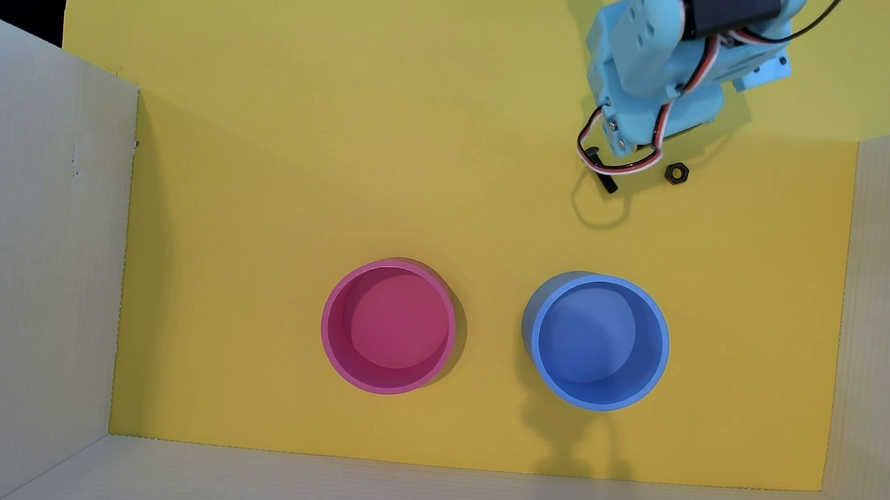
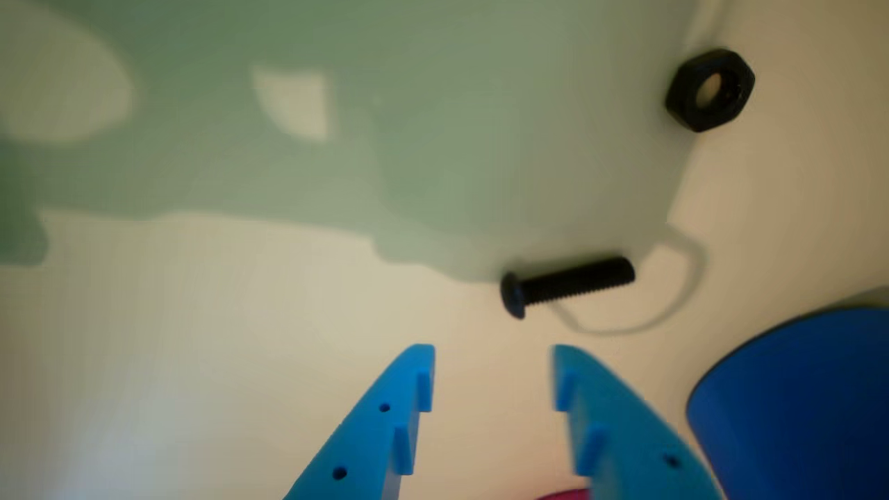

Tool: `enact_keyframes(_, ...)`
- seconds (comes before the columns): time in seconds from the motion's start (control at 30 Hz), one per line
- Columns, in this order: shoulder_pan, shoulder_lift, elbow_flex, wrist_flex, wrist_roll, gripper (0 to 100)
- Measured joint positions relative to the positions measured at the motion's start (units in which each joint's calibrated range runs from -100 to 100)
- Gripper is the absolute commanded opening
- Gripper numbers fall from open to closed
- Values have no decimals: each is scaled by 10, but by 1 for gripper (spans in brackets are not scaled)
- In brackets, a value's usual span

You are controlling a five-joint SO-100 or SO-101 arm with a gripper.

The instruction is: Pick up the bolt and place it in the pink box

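Observation:
The bolt [image 1: 604, 174] is a small black screw lying flat on the yellow floor at the upper right of the overhead view, partly crossed by the arm's cable. In the wrist view the bolt [image 2: 568, 283] lies just beyond my gripper [image 2: 493, 355], slightly to the right of the gap. The gripper is open and empty, and its blue fingertips [image 2: 417, 368] hover short of the bolt. The light-blue arm [image 1: 656, 64] hides the fingers in the overhead view. The pink box [image 1: 388, 326], a round magenta cup, stands empty at the lower centre, far from the bolt.
A black hex nut [image 1: 676, 173] lies just right of the bolt and also shows in the wrist view [image 2: 710, 89]. A blue round cup [image 1: 596, 342] stands right of the pink one and shows in the wrist view [image 2: 799, 410]. White cardboard walls [image 1: 31, 243] enclose the yellow floor.

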Motion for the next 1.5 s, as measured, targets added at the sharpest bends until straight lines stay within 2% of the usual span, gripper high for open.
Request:
enact_keyframes(0.37, -6, 4, 0, -4, 88, 15)
enact_keyframes(0.57, -1, 4, 0, -20, 94, 15)
enact_keyframes(0.77, 23, 4, 0, -68, 58, 15)
enact_keyframes(1.03, 18, 4, 2, -71, -46, 15)
enact_keyframes(1.2, -15, 4, 2, -71, -93, 15)
enact_keyframes(1.5, -26, 4, 41, -121, -110, 15)
